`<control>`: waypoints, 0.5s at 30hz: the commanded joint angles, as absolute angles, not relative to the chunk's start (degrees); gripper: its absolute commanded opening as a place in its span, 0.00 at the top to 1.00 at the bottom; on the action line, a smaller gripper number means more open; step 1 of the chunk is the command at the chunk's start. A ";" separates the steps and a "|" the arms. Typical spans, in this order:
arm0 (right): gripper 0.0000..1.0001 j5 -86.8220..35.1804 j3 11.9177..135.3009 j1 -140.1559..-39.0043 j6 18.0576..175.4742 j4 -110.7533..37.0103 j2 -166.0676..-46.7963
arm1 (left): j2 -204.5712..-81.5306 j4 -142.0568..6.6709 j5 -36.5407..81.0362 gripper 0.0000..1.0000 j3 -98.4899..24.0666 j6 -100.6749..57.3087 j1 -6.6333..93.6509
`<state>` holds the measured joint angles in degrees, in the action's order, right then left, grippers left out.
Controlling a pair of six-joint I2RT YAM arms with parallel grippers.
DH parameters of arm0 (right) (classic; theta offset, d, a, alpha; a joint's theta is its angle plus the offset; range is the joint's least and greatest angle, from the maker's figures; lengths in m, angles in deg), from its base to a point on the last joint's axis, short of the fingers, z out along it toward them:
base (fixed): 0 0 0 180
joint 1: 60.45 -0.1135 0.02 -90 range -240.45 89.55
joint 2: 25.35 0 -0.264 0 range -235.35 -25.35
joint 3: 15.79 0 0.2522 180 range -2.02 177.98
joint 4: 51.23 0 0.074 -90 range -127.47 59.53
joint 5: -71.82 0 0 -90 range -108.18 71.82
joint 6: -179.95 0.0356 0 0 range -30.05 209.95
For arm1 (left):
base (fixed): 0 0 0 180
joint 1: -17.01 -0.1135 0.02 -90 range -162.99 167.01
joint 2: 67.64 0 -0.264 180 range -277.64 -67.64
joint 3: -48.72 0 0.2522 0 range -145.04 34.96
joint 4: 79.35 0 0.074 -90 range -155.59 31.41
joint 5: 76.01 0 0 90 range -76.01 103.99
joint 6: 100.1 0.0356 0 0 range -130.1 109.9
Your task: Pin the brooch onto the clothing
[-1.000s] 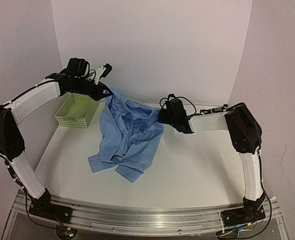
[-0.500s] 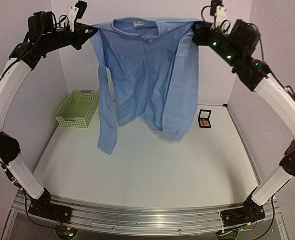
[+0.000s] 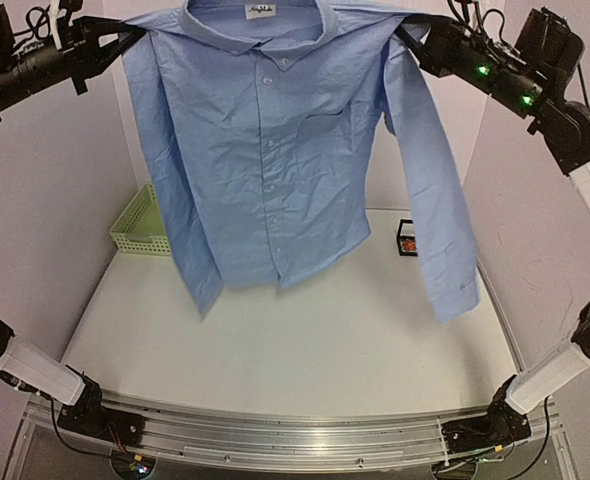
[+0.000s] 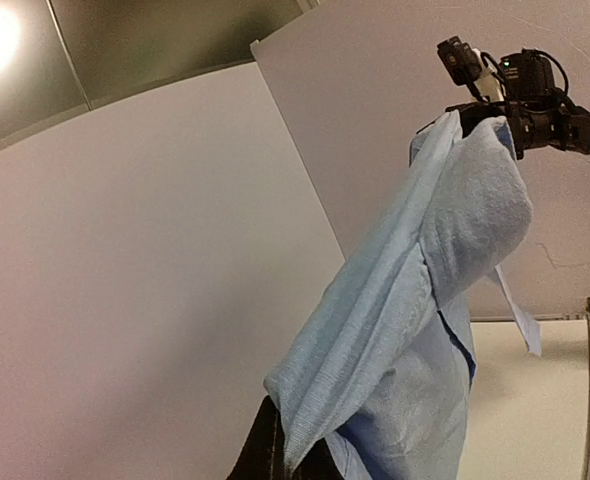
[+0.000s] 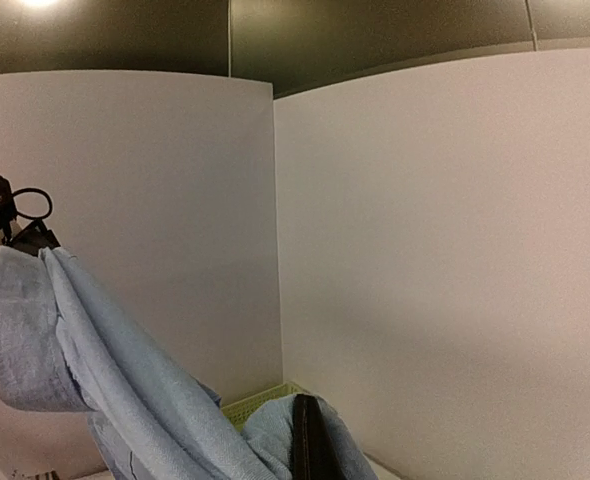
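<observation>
The light blue shirt (image 3: 265,150) hangs spread out high above the table, front and buttons facing the camera, sleeves dangling. My left gripper (image 3: 125,32) is shut on its right shoulder; the cloth (image 4: 395,330) covers the fingers in the left wrist view. My right gripper (image 3: 407,30) is shut on the other shoulder, and cloth (image 5: 135,400) drapes beside one dark finger (image 5: 305,445) in the right wrist view. The orange-red brooch (image 3: 408,243) lies in a small black-framed box (image 3: 407,238) on the table at the back right, partly behind the shirt's left sleeve.
A green mesh basket (image 3: 137,228) stands at the back left of the white table (image 3: 325,340), partly behind the shirt; it also shows in the right wrist view (image 5: 255,402). White walls close in the back and sides.
Both arms have lifted the shirt from a crumpled heap on the table to a high spread hang. It now faces the camera, pulled wider and closer than half a second ago.
</observation>
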<state>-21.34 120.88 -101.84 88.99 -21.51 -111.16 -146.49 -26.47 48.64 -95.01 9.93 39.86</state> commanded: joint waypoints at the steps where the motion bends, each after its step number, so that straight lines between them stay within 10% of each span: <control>1: 1.00 -20.22 118.39 -101.09 95.44 -20.50 -101.30 | -143.96 -16.46 49.04 1.00 -95.87 9.73 38.48; 15: 1.00 -27.06 111.83 -101.01 109.31 -13.47 -91.95 | -135.06 1.79 62.72 1.00 -98.43 13.47 28.46</control>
<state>-30.17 108.80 -102.93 102.97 -10.57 -97.45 -142.30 -3.51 58.09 -96.90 10.73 37.49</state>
